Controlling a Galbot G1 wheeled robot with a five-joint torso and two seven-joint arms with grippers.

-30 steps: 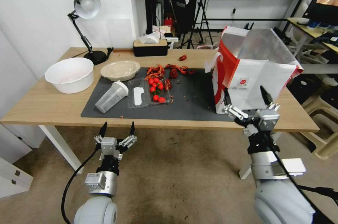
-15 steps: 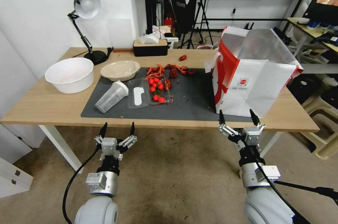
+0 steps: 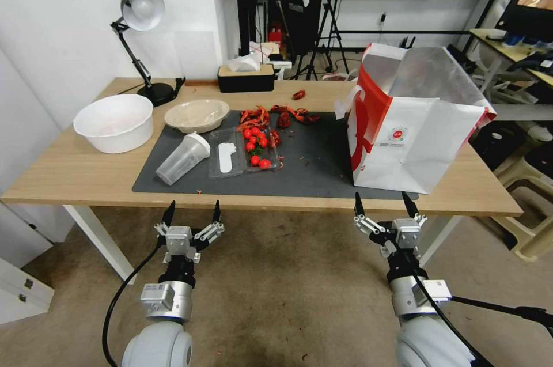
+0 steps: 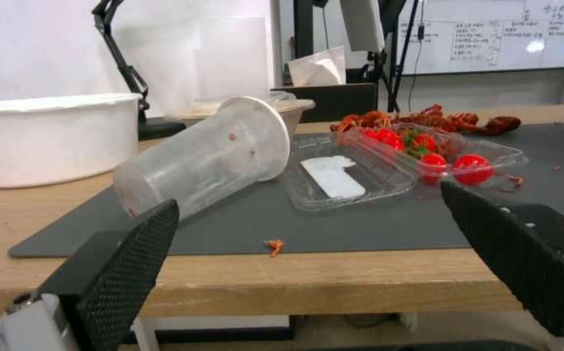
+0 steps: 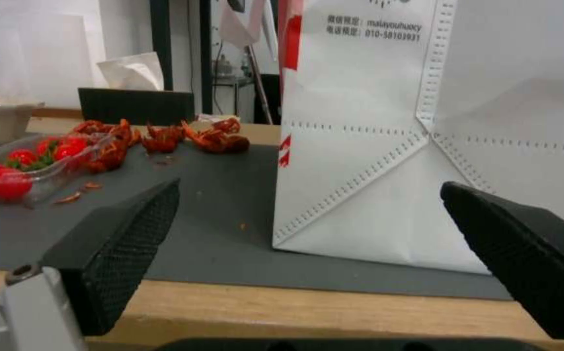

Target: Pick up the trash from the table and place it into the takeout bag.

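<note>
The trash lies on the dark mat of the table point(image 3: 75, 174): a clear lidded cup point(image 3: 182, 158) point(image 4: 210, 156) on its side, a beige shallow bowl point(image 3: 196, 115), a clear tray with cherry tomatoes point(image 3: 245, 151) point(image 4: 425, 156) and red shell scraps point(image 3: 276, 116) point(image 5: 217, 139). The takeout bag point(image 3: 412, 119) point(image 5: 425, 146) stands upright and open-topped at the mat's right end. My left gripper point(image 3: 193, 205) point(image 4: 308, 204) hangs open just in front of the table's front edge, facing the cup. In front of the bag, my right gripper point(image 3: 382, 199) point(image 5: 308, 190) is open and empty, just short of the edge.
A large white bowl point(image 3: 114, 123) sits at the table's left, with a desk lamp point(image 3: 138, 15) behind it and a black tissue box point(image 3: 246, 76) at the back. Stools point(image 3: 530, 177) and tripods crowd the floor to the right and behind.
My right gripper has dropped from in front of the bag's lower face to just in front of the table's front edge, staying open. The left arm has not moved.
</note>
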